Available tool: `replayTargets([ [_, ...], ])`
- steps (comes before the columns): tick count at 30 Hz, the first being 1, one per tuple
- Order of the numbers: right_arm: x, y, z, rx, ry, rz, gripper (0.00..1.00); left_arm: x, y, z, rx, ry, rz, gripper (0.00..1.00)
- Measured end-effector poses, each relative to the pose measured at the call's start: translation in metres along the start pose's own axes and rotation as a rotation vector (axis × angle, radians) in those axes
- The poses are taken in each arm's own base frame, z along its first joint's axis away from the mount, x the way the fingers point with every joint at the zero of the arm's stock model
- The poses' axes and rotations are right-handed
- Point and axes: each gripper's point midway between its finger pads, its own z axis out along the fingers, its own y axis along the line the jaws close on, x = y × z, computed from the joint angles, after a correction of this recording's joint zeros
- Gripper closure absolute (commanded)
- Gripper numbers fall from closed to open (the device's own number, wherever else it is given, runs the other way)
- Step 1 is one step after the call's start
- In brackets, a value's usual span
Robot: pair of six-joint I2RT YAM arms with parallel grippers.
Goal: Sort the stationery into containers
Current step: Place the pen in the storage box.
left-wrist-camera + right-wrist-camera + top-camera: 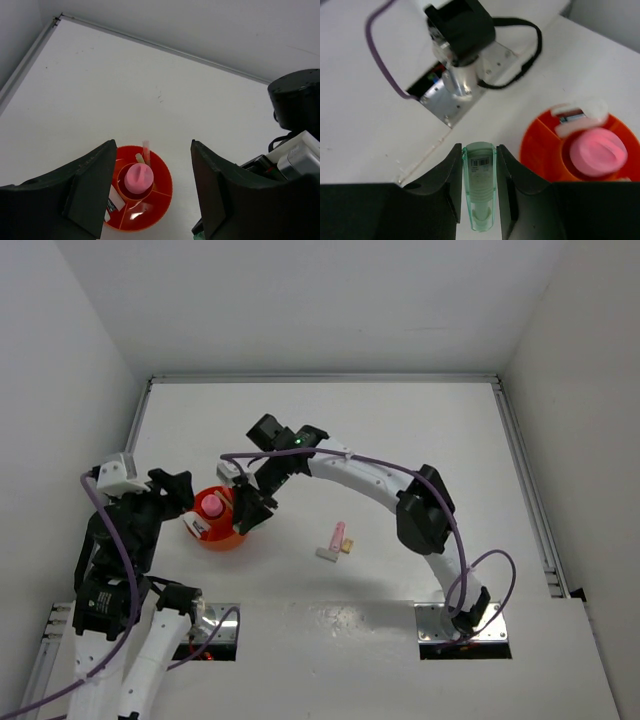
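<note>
The round orange bowl (218,530) with inner dividers stands at the table's left. A pink-capped tube (211,505) stands in its middle cup. In the left wrist view the bowl (150,212) also holds a thin pink pen (146,150), a yellow-green pen (140,158) and a white eraser (117,201). My right gripper (250,515) is shut on a mint-green marker (480,185) and hangs just right of the bowl (542,150). My left gripper (152,200) is open and empty above the bowl. A pink eraser (337,536), a white eraser (326,554) and a yellow eraser (348,545) lie mid-table.
The left arm's base plate (465,95) with its cable lies beyond the marker in the right wrist view. The right arm (380,480) arches over the table's middle. White walls and a metal rail (525,480) bound the table.
</note>
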Motion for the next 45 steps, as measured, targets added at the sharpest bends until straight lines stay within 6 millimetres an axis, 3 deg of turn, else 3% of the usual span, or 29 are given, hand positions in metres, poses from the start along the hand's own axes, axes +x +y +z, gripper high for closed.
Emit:
replayTargets([
  [8, -0.017, 0.008, 0.017, -0.131, -0.190, -0.061, 1.00, -0.013, 0.007, -0.010, -0.035, -0.076, -0.059, 0.33],
  [12, -0.018, -0.001, 0.023, -0.158, -0.238, -0.092, 1.00, -0.014, 0.010, -0.015, -0.046, -0.098, -0.084, 0.33],
  [18, 0.000, -0.032, 0.038, -0.149, -0.252, -0.142, 1.00, -0.011, 0.013, -0.015, -0.056, -0.101, -0.104, 0.33],
  [28, 0.025, -0.047, 0.045, -0.127, -0.234, -0.141, 1.00, -0.011, 0.013, -0.014, -0.060, -0.101, -0.111, 0.33],
  [36, 0.031, -0.054, 0.045, -0.108, -0.223, -0.154, 0.71, -0.008, 0.014, -0.013, -0.064, -0.092, -0.108, 0.33],
  [45, 0.037, -0.054, 0.045, -0.098, -0.202, -0.168, 0.60, -0.008, 0.014, -0.013, -0.064, -0.091, -0.107, 0.33],
])
